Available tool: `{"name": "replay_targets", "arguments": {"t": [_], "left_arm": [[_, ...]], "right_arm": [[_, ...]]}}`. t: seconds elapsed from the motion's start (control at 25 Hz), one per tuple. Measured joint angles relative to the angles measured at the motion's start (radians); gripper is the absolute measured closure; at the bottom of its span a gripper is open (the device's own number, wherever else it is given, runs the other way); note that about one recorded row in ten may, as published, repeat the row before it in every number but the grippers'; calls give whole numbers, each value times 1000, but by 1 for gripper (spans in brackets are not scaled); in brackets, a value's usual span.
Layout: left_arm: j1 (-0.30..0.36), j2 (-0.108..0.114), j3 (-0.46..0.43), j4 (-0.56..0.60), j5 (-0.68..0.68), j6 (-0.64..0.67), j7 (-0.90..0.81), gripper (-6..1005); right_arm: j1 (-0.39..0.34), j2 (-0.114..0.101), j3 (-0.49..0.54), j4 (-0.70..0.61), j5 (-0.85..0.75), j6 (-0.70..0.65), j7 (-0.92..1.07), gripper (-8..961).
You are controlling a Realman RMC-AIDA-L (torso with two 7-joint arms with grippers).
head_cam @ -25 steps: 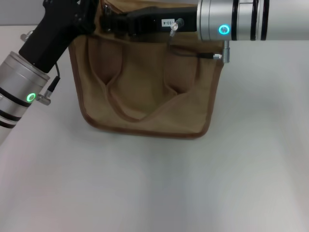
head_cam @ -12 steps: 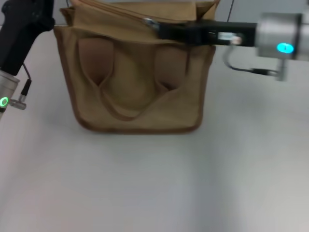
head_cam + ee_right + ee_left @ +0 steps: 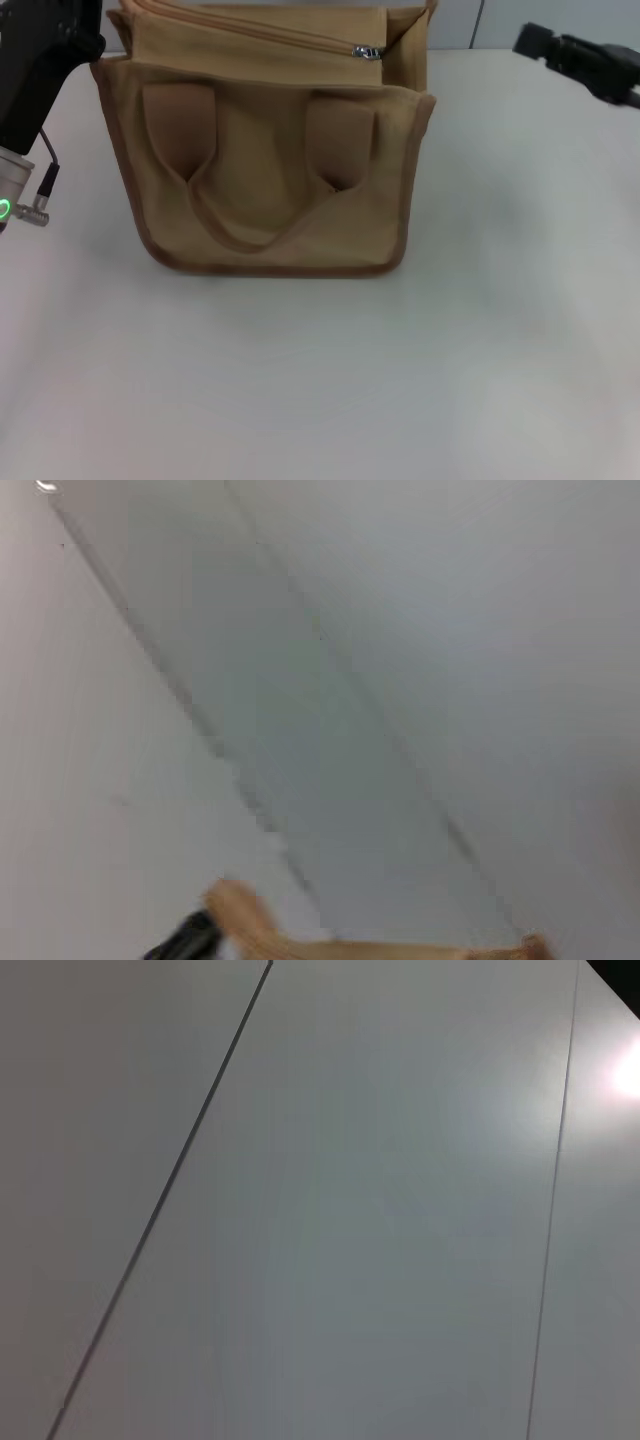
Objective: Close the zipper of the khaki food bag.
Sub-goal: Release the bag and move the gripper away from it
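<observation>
Looking from the head, you are seeing the khaki food bag [image 3: 265, 170] standing on the table [image 3: 400, 380], the zipper [image 3: 366, 51] pull at its right end. Right gripper [image 3: 532, 42] is moving right of the bag; left gripper [image 3: 45, 50] is touching its left corner. I cannot tell the left one's grip; the right one is empty. Check the zip's end. Both wrist views are showing mostly blank wall.

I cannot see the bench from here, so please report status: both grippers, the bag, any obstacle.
Left gripper at the khaki food bag left top corner. Right gripper off to the right, clear of it. Zipper pull at right end. Nothing in the way.
</observation>
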State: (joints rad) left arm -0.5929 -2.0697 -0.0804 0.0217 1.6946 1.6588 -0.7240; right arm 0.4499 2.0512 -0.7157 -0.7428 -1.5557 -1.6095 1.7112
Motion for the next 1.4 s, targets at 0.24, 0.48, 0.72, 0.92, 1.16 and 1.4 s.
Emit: {"name": "replay_targets", "arguments": {"t": [0.24,0.48,0.72,0.92,1.16,1.4], "left_arm": [[1,-2,3,-4,2,-5,0,969],[4,-2,2,-5,2,-12,0,970],[7,-1,5,-1,3,-32,0,938],[10,1,4,1,3,-34,-4,911],[11,0,7,1,7,-33,-12,878],[50,-2,3,-7,5,-29,-26,846]], "right_arm": [[-33,-29,2,134,-72,-270,-398,707],[-53,-12,0,144,-218,-293,-549,597],[-44,23,-1,168,-353,-246,-654,299],[-30,26,0,203,-368,-221,-679,165],[-20,26,0,215,-369,-205,-691,165],[-4,26,1,222,-368,-184,-691,165]]}}
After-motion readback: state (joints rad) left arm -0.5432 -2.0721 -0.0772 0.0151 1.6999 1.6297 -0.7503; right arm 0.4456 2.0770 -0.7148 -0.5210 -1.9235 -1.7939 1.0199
